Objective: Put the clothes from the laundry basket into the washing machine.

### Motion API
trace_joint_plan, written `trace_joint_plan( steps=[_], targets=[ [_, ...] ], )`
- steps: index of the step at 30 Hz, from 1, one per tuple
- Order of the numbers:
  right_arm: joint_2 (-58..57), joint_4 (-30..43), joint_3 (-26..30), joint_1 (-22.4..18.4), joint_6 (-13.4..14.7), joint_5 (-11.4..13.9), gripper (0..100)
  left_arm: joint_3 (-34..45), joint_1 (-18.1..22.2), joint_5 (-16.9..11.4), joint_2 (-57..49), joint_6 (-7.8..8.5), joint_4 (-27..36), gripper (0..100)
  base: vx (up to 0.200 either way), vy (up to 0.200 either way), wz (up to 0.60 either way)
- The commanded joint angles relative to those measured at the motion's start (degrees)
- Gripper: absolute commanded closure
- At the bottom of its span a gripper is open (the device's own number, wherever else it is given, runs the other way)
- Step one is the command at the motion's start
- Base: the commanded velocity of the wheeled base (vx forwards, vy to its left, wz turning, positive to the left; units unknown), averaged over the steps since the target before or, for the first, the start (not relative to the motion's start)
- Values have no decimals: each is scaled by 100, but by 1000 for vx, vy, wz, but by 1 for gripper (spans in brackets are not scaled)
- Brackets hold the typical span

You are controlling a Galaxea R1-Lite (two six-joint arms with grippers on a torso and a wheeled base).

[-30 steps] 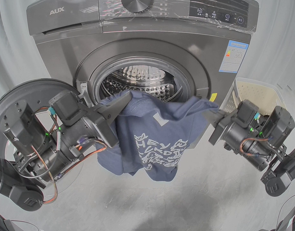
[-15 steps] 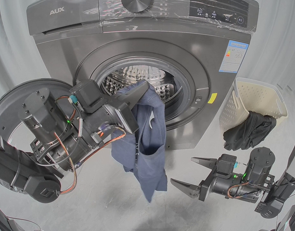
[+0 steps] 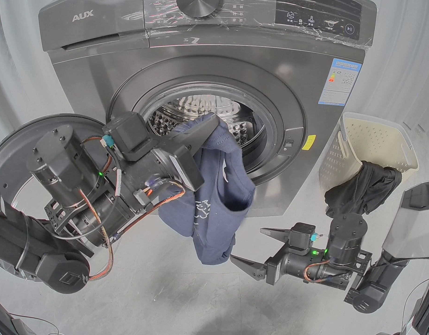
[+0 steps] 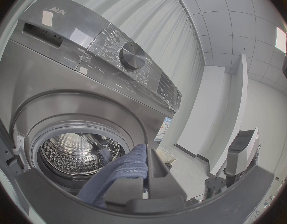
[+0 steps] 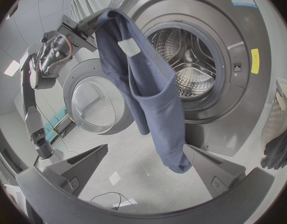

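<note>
Two grippers work in front of the washing machine (image 3: 200,66), whose round door (image 3: 37,126) stands swung open to the left. The left gripper (image 3: 210,122) is clamped on a fold of a blue shirt (image 3: 219,196), holding it up at the near lip of the drum opening (image 3: 200,110). The rest of the shirt hangs down outside the machine, above the grey floor (image 3: 154,298), with pale print showing on its front. The right gripper (image 3: 251,246) sits low and to the right, its jaws spread wide and holding nothing; the shirt's lower hem hangs just beside one fingertip, and whether they touch cannot be told. Further right, beside the machine, stands the cream laundry basket (image 3: 377,119), with a black garment (image 3: 363,191) draped over its near rim and hanging down its outer wall.
</note>
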Motion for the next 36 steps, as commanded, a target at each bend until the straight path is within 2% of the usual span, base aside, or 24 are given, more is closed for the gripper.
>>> trace_joint_plan(
  steps=[1, 3, 5, 6, 7, 10, 16, 18, 21, 22, 24, 26, 28, 31, 36],
  targets=[
    [862, -2, -802, 45, -2, -11, 0, -97, -6, 0, -34, -3, 20, 100, 0, 0, 0],
    [1090, -2, -1180, 1, -2, -11, 0, -124, -6, 0, -51, -3, 29, 100, 0, 0, 0],
    [1161, -2, -1294, -8, -2, -11, 0, -124, -6, 0, -69, -3, 38, 100, 0, 0, 0],
    [1407, -2, -1777, -43, -2, -3, 0, -133, -6, 0, -122, -3, 64, 100, 0, 0, 0],
    [1477, -2, -1927, -43, -2, 6, 0, -133, -6, 0, -122, -3, 64, 100, 0, 0, 0],
    [1582, -2, -2164, 36, 6, 76, 0, -133, -6, 9, -122, -3, 73, 100, 0, 0, 0],
    [1749, 16, -2542, 80, 15, 41, 0, -124, -6, 0, -139, -3, 82, 100, 0, 0, 0],
    [1758, 25, -2489, 27, -2, 24, 0, -124, -6, 0, -139, -3, 73, 100, 0, 0, 0],
    [1574, -2, -1962, -166, -29, 15, 0, -115, -6, 0, -139, -3, 73, 100, 0, 0, 0],
    [1574, -2, -1962, -166, -29, 15, 0, -115, -6, 0, -139, -3, 73, 100, 0, 0, 0],
    [1134, -63, -1311, -219, -29, 15, 0, -141, -6, 0, -113, -3, 73, 100, 0, 0, 0],
    [1020, -72, -1136, -298, -29, 6, 0, -141, -6, 9, -113, -3, 73, 100, 0, 0, 0],
    [1002, -54, -1118, -360, -38, -3, 0, -124, -14, 9, -122, 6, 82, 100, 0, 0, 0],
    [1038, 25, -1496, -676, -73, -38, 0, -106, -50, 9, -130, 6, 82, 100, 0, 0, 0],
    [1345, -54, -1953, -623, -64, 32, 0, -97, -50, 9, -122, 14, 82, 100, 0, 0, 0]
  ],
)
